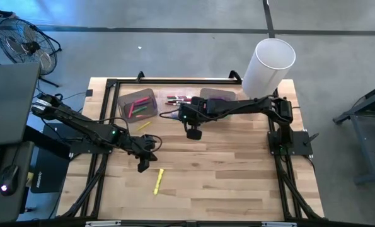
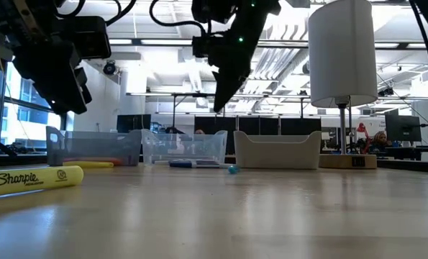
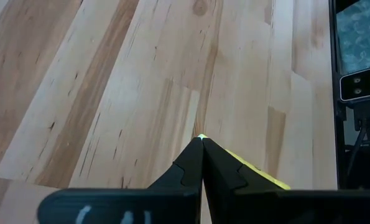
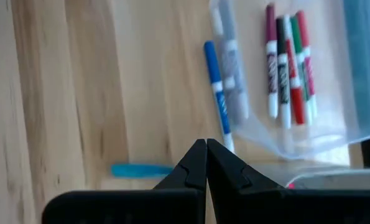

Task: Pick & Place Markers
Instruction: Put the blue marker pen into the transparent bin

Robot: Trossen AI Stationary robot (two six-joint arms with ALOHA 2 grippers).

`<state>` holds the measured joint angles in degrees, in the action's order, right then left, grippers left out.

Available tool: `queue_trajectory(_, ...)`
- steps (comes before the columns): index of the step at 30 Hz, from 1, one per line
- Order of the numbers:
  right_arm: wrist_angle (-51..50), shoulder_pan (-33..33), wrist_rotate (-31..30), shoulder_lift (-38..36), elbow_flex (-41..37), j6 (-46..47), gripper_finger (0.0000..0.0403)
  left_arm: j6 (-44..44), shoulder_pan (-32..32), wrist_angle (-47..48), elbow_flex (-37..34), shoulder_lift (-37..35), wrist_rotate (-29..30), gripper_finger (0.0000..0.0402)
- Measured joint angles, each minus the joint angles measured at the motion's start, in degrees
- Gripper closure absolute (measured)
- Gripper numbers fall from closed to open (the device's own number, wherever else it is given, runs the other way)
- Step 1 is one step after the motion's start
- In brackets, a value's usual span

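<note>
1. Both grippers pressed together, empty: left gripper (image 1: 143,165) over table centre-left, right gripper (image 1: 194,133) near the clear bin (image 1: 178,101).
2. Only low view reads "Sharpie" on yellow marker (image 2: 30,179).
3. High view: yellow marker (image 1: 158,181) lies near-left of centre, long axis near-far, slightly tilted.
4. Right wrist and low views: blue marker (image 4: 217,93) beside bin, teal marker nearby (image 4: 141,170).

I see a yellow Sharpie highlighter (image 1: 158,181) lying flat on the bare wood near the table's front, well apart from the rest. A second yellow marker (image 1: 143,126) lies on the table just beside the grey bin. Pink, green and orange markers (image 1: 138,108) sit jumbled inside that bin. Purple, red and green markers (image 4: 288,65) lie side by side in the clear bin, a blue marker (image 4: 217,89) flat on the wood beside it, a teal marker (image 4: 141,170) nearby
</note>
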<state>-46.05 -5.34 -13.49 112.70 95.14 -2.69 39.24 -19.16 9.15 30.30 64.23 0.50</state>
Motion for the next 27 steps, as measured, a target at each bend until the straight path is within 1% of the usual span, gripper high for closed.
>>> queue_trajectory(3,-1.5,0.6,0.0,0.0,-0.1,1.0,0.0402,0.0,0.0,0.0,0.0,0.0,0.4,0.0396)
queue_trajectory(8,-2.2,0.7,-0.1,0.0,-0.1,1.9,0.0402,0.1,0.0,0.0,0.0,0.0,2.0,0.0375)
queue_trajectory(14,-0.9,0.7,-0.3,0.6,-1.1,9.0,0.0402,0.6,0.0,0.0,0.0,0.0,2.5,0.0359)
queue_trajectory(18,6.1,0.7,-2.0,0.6,-6.1,10.7,0.0391,1.6,0.0,0.0,0.0,0.0,5.1,0.0355)
queue_trajectory(22,14.1,1.3,-7.0,0.6,-12.6,12.1,0.0367,1.6,0.0,0.0,0.0,0.0,5.9,0.0355)
queue_trajectory(24,17.7,1.3,-9.4,0.6,-15.6,13.7,0.0356,1.6,0.0,0.0,0.0,0.0,6.2,0.0355)
queue_trajectory(27,25.4,1.1,-10.5,0.6,-20.4,18.1,0.0346,1.6,0.0,0.0,0.0,0.0,8.0,0.0355)
